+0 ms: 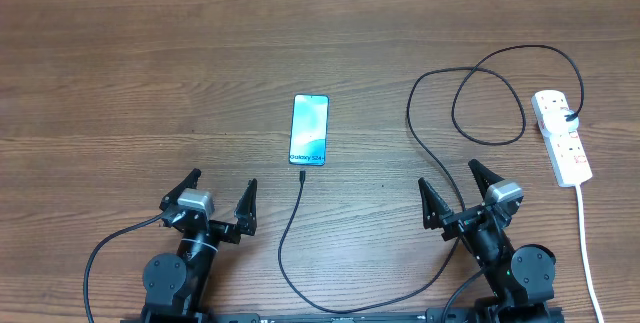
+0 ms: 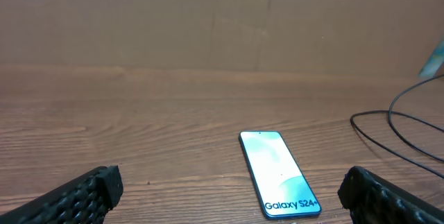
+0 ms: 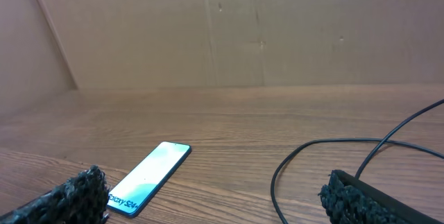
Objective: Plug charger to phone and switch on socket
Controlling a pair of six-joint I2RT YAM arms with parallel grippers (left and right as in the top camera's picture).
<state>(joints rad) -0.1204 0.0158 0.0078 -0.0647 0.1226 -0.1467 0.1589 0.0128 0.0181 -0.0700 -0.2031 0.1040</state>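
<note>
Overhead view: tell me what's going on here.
Nothing is being handled yet. The left hand and right hand are both open and empty, at the near side of the table. The phone lies screen-up between them, farther out. The charger has its connector tip just short of the phone, not plugged in; its other end reaches the socket on the right.

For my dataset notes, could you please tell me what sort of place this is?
Probably a robotics test bench: a wood-grain table backed by plain brown board, with the left gripper and right gripper facing a phone, charger and power strip.
</note>
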